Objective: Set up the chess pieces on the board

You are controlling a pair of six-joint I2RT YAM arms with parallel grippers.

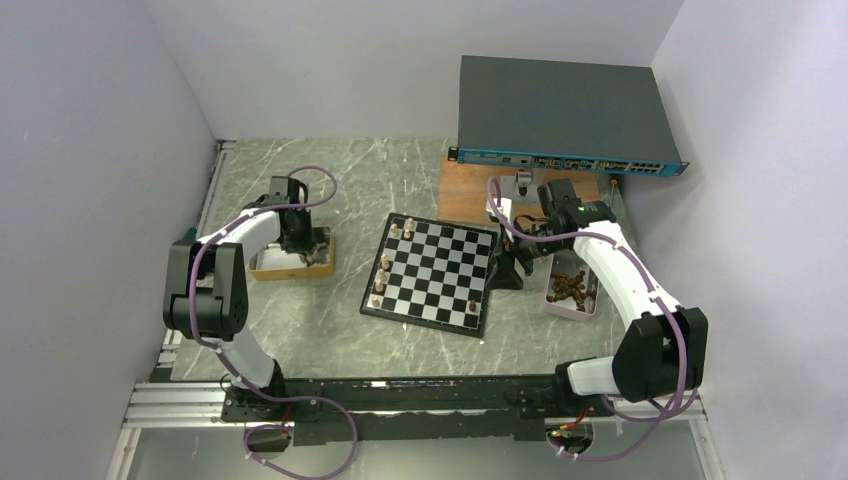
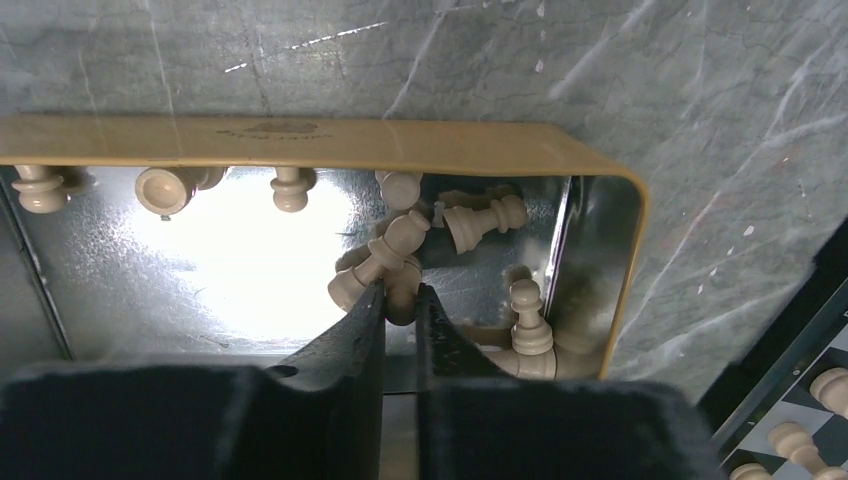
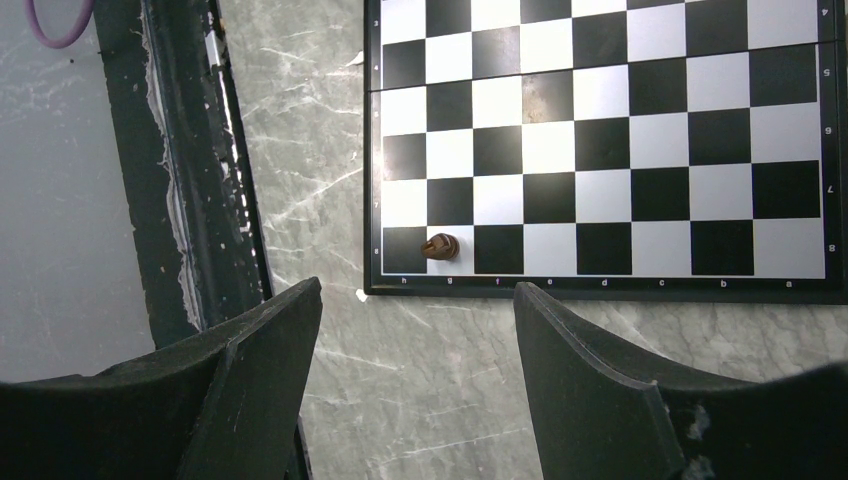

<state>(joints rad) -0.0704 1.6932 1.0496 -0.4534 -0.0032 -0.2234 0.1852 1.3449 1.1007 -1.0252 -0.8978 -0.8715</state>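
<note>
My left gripper (image 2: 400, 292) reaches into a tan-rimmed tin box (image 2: 300, 145) of light tan chess pieces (image 2: 480, 220). Its jaws are nearly shut by one light piece (image 2: 402, 306) at their tips, in a small heap of others. From above, the left gripper (image 1: 305, 245) is over that box (image 1: 268, 268), left of the board (image 1: 430, 272). Several light pieces (image 1: 385, 265) stand along the board's left edge and a dark piece (image 1: 473, 305) near its right corner. My right gripper (image 3: 418, 288) hangs open over bare table beside the board (image 3: 600, 150), close to a dark piece (image 3: 440, 246).
A pink tray of dark pieces (image 1: 570, 288) sits right of the board, under the right arm. A brown plank (image 1: 465, 190) and a grey network switch (image 1: 560, 115) lie behind the board. Walls close in on both sides.
</note>
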